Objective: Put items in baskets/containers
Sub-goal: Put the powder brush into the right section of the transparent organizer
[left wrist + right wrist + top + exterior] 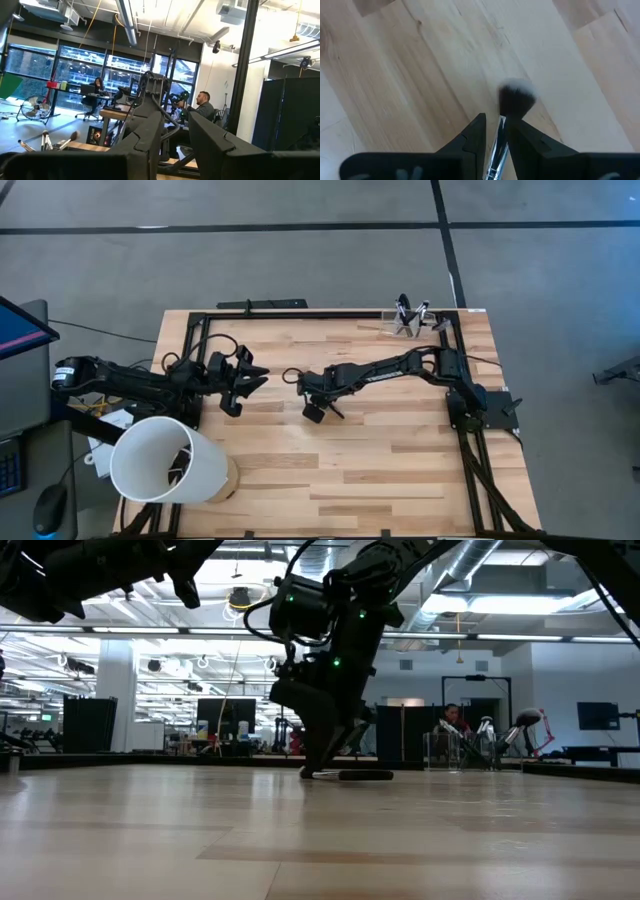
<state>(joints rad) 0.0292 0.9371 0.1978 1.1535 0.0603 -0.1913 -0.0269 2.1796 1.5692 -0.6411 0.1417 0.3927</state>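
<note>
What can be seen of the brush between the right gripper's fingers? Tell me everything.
The makeup brush has a round, fluffy head of dark bristles that turn white at the tips, and a shiny silvery ferrule below it. Its handle is dark and sticks out beside the fingers. It lies low over the pale wooden table, near the middle of it, the head pointing forward past the fingertips. The right gripper has its two dark fingers partly open on either side of the ferrule.

One brush (512, 112) with a silvery ferrule and dark, white-tipped bristles lies flat near the middle of the tabletop (380, 450), between the right tool's (495, 131) fingers. The clear holder (408, 321) stands at the far edge, holding what look like several brushes upright or leaning.
</note>
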